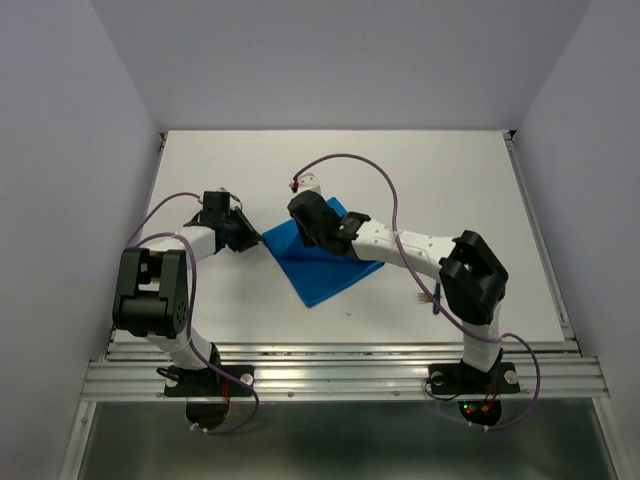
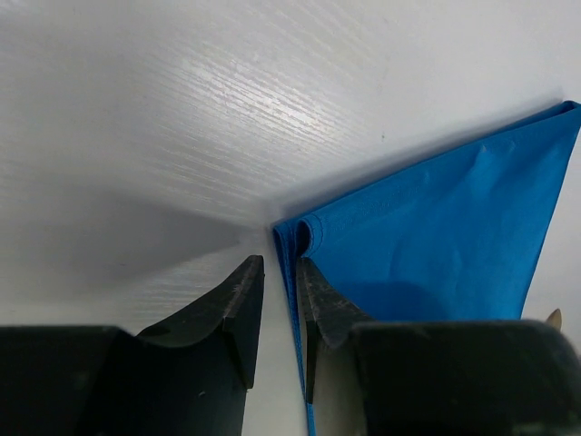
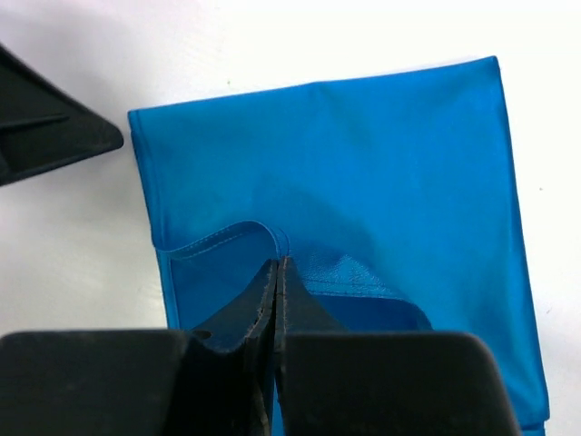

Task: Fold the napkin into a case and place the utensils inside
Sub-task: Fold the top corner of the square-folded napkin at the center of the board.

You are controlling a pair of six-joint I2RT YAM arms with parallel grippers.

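Right pincer (image 3: 277,265) pressed together at napkin (image 3: 363,163) fold, catch unclear; left pincer (image 2: 279,265) spread around its 9 o'clock corner; utensils (image 1: 437,298) mostly hidden behind right arm (image 1: 400,245).

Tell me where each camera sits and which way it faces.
Top external: above and behind the arm bases, looking down on the white table; both arms show, left gripper and right gripper at the bright blue cloth napkin.
Left wrist: low, facing the napkin's corner past its own parted fingers.
Right wrist: looking down on the napkin, own shut fingers pinching a fold.
Shared: every view shows the napkin; the right wrist also catches the left gripper.
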